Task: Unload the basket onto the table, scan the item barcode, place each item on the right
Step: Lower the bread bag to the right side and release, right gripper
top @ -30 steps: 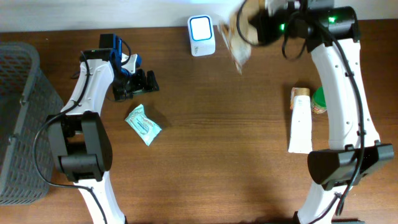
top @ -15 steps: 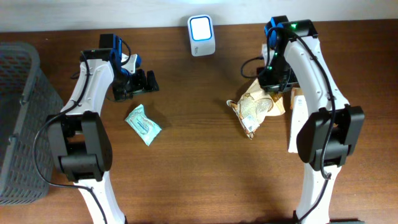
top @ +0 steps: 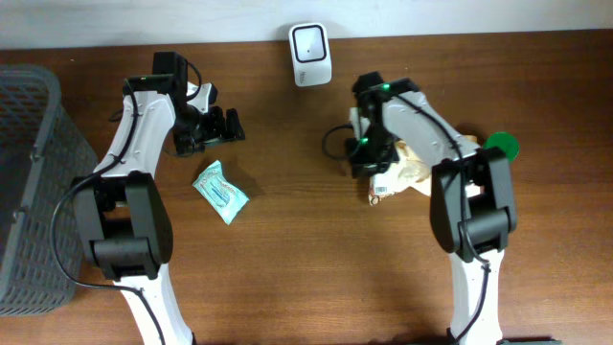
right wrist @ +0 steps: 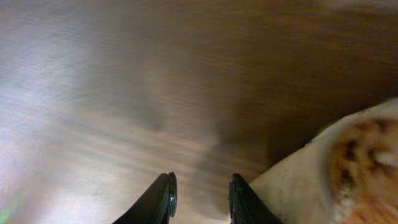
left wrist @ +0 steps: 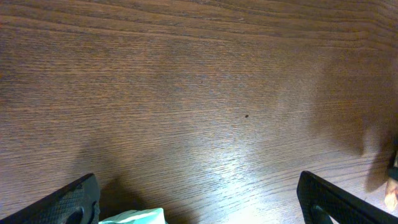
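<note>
Right gripper point(right wrist: 200, 198) hovers narrowly parted, seemingly empty, beside the snack packet point(right wrist: 323, 177).

From overhead, looks straight down from well above onto the wooden table point(top: 287, 259), taking in the grey basket point(top: 29, 192) at the left edge and the white scanner point(top: 310, 55) at the far edge. From the left wrist, faces down close over bare wood between the wide-set left fingertips point(left wrist: 68, 202), sharing with the overhead view a corner of the teal packet point(left wrist: 134, 216). From the right wrist, looks from very near the wood past the narrowly parted right fingertips point(right wrist: 163, 200), blurred, sharing the tan snack bag point(right wrist: 348, 162) at the right edge.
</note>
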Available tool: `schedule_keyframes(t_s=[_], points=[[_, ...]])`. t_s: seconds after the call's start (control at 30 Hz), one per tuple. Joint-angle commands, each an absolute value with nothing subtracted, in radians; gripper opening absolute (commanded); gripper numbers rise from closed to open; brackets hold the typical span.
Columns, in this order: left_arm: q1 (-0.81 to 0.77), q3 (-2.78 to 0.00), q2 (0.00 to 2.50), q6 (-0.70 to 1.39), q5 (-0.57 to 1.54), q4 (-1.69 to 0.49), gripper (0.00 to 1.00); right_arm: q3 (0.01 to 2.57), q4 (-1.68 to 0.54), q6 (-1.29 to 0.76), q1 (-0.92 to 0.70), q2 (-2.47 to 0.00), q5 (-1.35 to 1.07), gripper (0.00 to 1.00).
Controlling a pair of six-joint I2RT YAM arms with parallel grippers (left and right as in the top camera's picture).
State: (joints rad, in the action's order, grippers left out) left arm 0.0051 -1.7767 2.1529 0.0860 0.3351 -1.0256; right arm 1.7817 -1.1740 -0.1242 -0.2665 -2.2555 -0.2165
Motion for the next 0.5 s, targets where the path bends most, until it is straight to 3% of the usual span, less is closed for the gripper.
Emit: schedule_keyframes(t_s=[0.0,0.27,0.47], points=[[0.003,-1.786,2.152,0.073,0.332,-1.027,0.99,1.772,-1.193,-0.141,-0.161,-2.267,-0.173,0.25],[0.003,-1.786,2.152,0.073,0.332,-1.027,0.99,1.772,-1.253,-0.136,0.05,-2.267,-0.168,0.25],[0.011,-1.828,2.152,0.029,0.31,-1.043,0.99,1.808,-1.257,-0.002,0.039,-2.207,-0.381,0.28]])
